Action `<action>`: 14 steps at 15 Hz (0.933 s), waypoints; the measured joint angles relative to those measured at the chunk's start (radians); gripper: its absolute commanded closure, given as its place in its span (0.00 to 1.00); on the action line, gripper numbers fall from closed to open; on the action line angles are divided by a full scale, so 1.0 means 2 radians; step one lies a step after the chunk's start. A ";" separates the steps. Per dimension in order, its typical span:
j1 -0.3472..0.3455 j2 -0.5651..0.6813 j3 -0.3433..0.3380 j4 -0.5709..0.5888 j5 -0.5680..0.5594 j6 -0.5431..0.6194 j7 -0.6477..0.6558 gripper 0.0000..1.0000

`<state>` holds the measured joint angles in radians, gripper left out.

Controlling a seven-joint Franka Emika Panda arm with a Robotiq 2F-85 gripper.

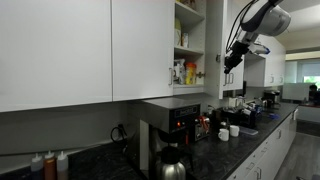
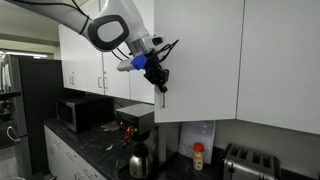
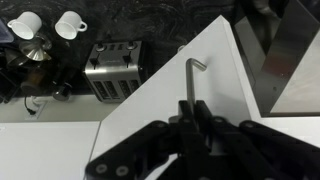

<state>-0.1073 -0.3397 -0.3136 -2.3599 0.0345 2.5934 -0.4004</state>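
Note:
My gripper (image 3: 192,108) is shut on the thin metal handle (image 3: 192,78) of a white upper cabinet door (image 3: 150,115), and the bar runs down from between the fingers. In both exterior views the gripper (image 1: 232,58) (image 2: 160,78) sits above the door's lower edge, with the handle (image 2: 163,96) sticking down below the fingers. The door (image 2: 200,55) stands swung out from the cabinet (image 1: 186,45). The open cabinet's shelves hold bottles and boxes.
On the dark counter stand a coffee maker (image 1: 170,125), a kettle (image 1: 172,160), sauce bottles (image 1: 48,165) and white cups (image 3: 70,25). A silver toaster (image 3: 112,70) (image 2: 248,160) sits below the door. A microwave (image 2: 82,112) and a fridge (image 2: 20,100) stand further along.

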 measured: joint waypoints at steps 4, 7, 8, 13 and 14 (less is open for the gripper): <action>0.000 0.000 -0.001 0.000 0.001 0.000 -0.001 0.97; 0.000 -0.001 -0.003 0.000 0.000 -0.001 -0.004 0.57; -0.002 -0.001 -0.004 0.000 -0.001 -0.001 -0.004 0.51; -0.019 -0.018 -0.008 0.002 -0.022 -0.012 -0.004 0.16; -0.022 -0.025 -0.008 0.002 -0.028 -0.021 -0.004 0.09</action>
<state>-0.1510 -0.3894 -0.3296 -2.3566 -0.0224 2.5521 -0.4079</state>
